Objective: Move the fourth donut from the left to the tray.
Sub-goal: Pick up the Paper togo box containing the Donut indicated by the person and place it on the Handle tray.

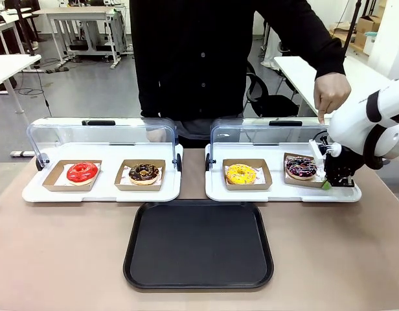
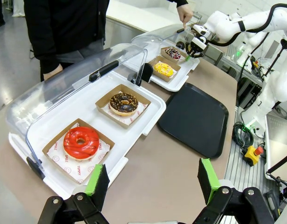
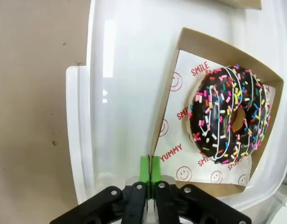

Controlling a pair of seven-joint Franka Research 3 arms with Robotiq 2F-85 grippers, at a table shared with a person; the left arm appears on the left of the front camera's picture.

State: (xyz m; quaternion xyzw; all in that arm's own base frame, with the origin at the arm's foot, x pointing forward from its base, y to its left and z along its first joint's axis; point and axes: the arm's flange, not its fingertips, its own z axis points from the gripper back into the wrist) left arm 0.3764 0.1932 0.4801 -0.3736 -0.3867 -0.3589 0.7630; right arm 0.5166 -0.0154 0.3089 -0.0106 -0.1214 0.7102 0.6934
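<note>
The fourth donut [image 1: 301, 168] has dark chocolate glaze, drizzle and sprinkles, and sits in its square brown holder [image 3: 167, 105] on the right white display tray. My right gripper [image 1: 330, 180] stands at the holder's right side. In the right wrist view its green pads [image 3: 150, 169] are pressed together on the holder's cardboard wall, so my right gripper [image 3: 150, 170] is shut on it. The donut [image 3: 229, 114] lies just beyond the pads. The black tray [image 1: 198, 243] lies bare at the table's near middle. My left gripper [image 2: 153, 179] hangs open over the table, far from the donut [image 2: 174, 53].
The yellow donut [image 1: 241, 173] shares the right display tray [image 1: 216, 191]. A red donut [image 1: 82, 172] and a chocolate crumb donut [image 1: 144, 172] lie on the left one. Both clear lids stand raised. The person's hand [image 1: 330, 96] reaches down behind my right arm.
</note>
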